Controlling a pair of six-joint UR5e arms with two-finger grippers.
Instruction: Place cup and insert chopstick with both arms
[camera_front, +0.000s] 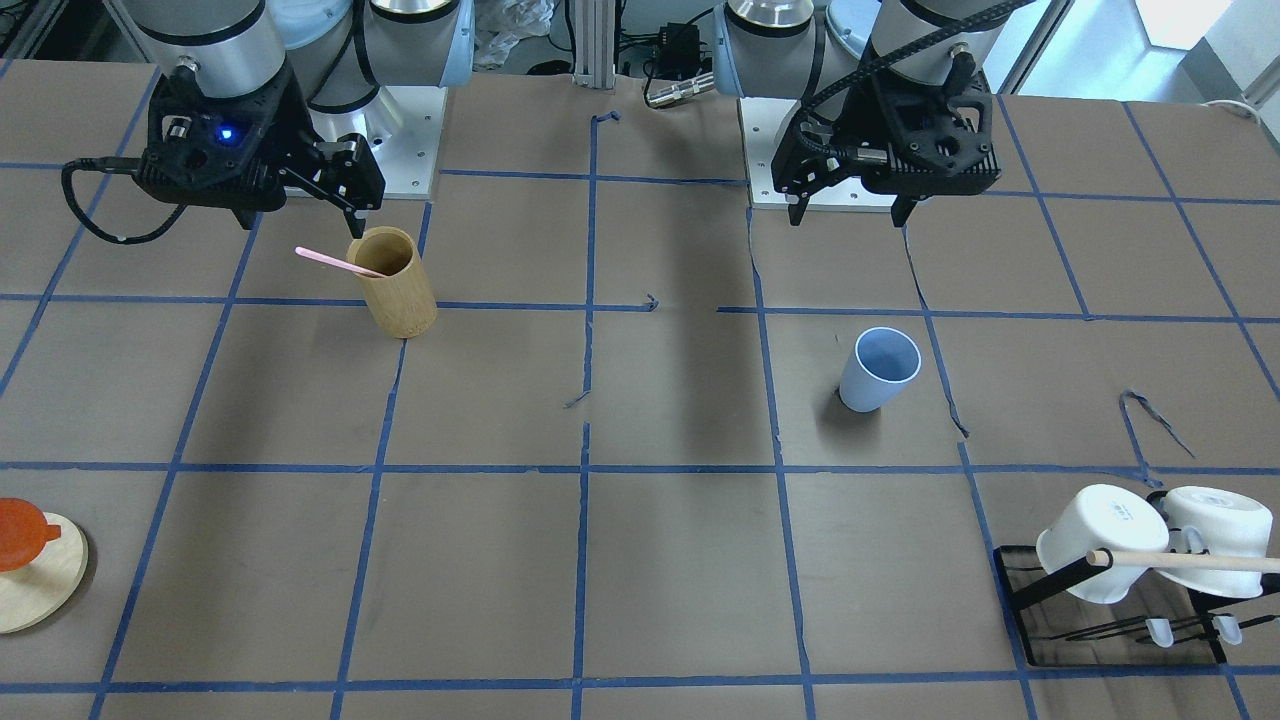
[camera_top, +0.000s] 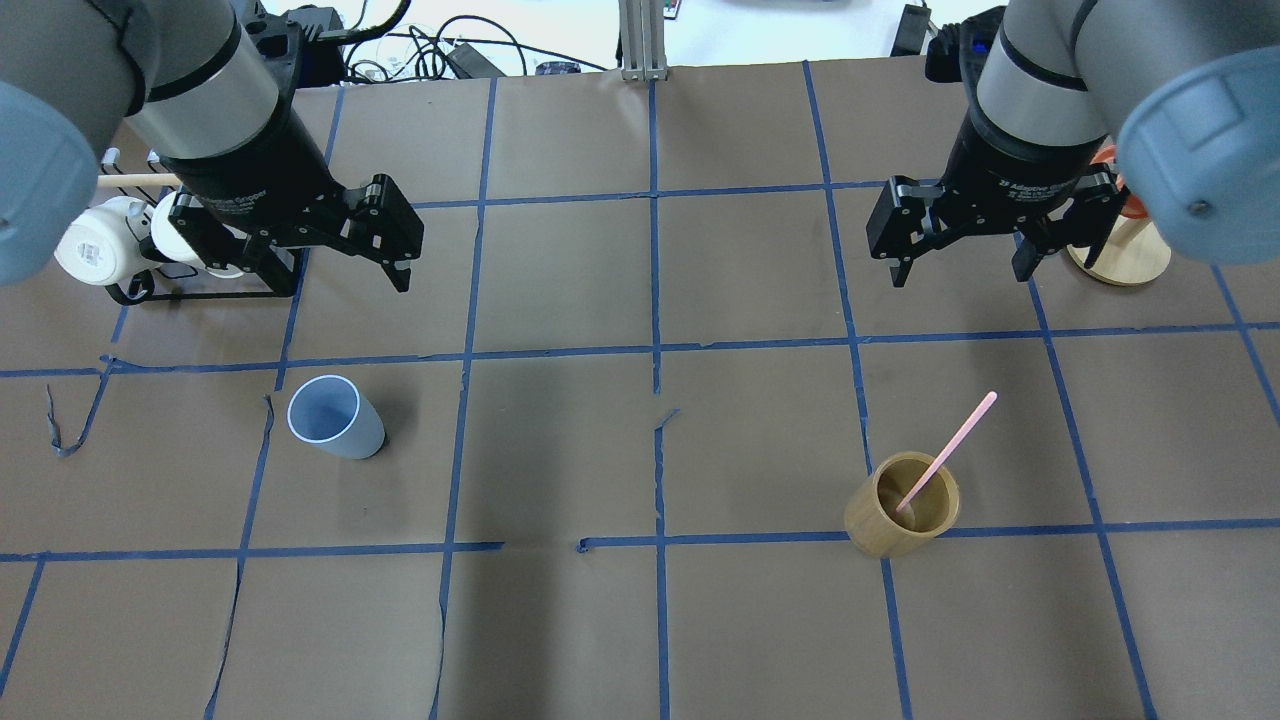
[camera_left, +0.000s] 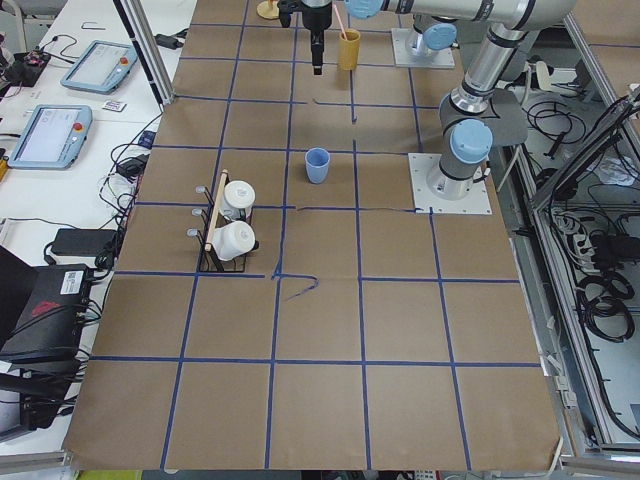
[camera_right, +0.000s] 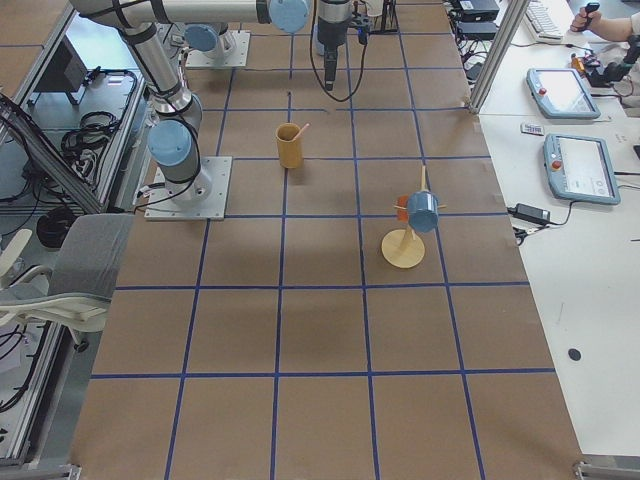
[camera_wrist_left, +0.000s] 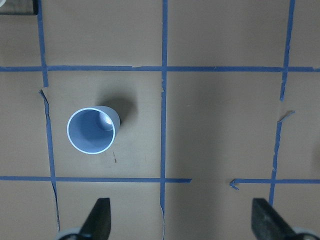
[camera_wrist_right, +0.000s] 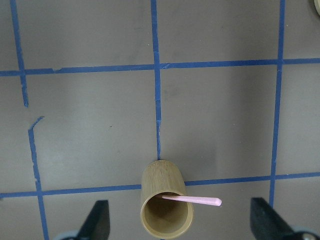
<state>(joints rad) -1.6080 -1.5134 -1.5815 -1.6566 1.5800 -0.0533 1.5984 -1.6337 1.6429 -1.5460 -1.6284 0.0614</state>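
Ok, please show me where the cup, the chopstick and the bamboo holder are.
cup (camera_front: 862, 388): exterior front-facing view, on its outer side wall.
chopstick (camera_wrist_right: 192, 199): right wrist view, on the middle of its shaft.
bamboo holder (camera_front: 400, 295): exterior front-facing view, on its outer wall.

— Item one?
— Cup (camera_top: 335, 417): light blue, handleless, upright, empty, on the counter (camera_top: 560, 640).
— Item two?
— Chopstick (camera_top: 950, 445): pale pink, leaning in the tan bamboo cylinder (camera_top: 866, 530), tip over the rim.
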